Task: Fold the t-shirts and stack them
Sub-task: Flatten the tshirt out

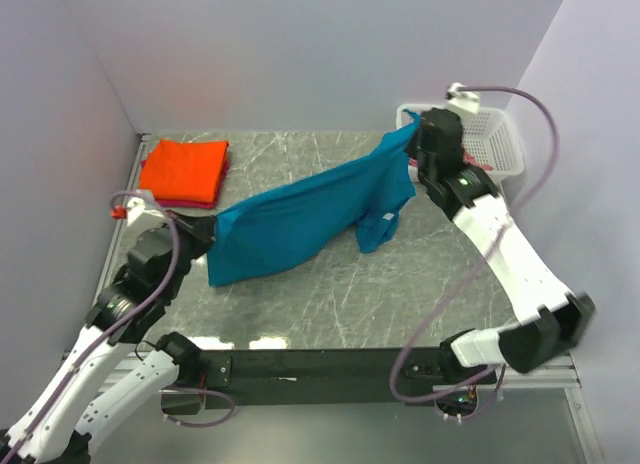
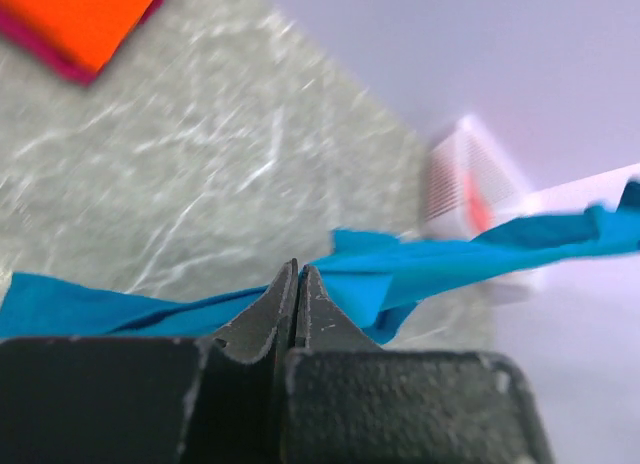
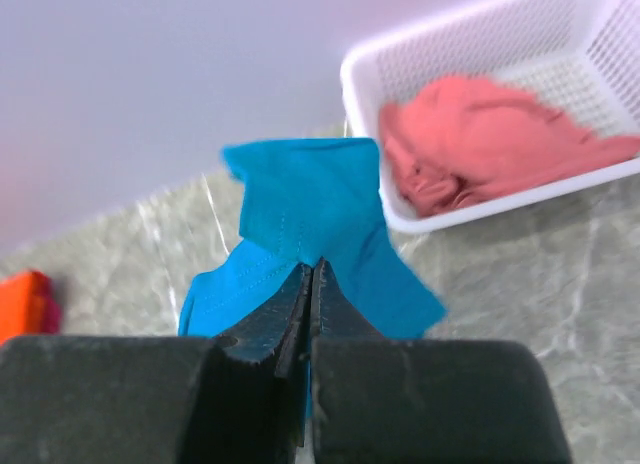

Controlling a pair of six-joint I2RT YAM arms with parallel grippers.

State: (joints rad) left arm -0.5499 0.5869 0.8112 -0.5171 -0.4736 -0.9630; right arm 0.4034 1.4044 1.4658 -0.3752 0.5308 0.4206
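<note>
A teal-blue t-shirt [image 1: 310,216] hangs stretched in the air between both grippers, above the middle of the table. My left gripper [image 1: 207,231] is shut on its left end; in the left wrist view [image 2: 296,269] the cloth [image 2: 420,269] runs off to the right. My right gripper [image 1: 415,134] is shut on its upper right end, seen as bunched cloth [image 3: 310,214] at the fingertips [image 3: 311,269]. A folded orange t-shirt [image 1: 185,168] lies on a magenta one [image 1: 180,201] at the back left. A salmon-pink t-shirt [image 3: 480,139] lies crumpled in the basket.
A white lattice basket [image 1: 500,144] stands at the back right corner against the walls. The grey marble tabletop [image 1: 330,294] is bounded by walls at the back and both sides. A black bar [image 1: 330,364] runs along the near edge.
</note>
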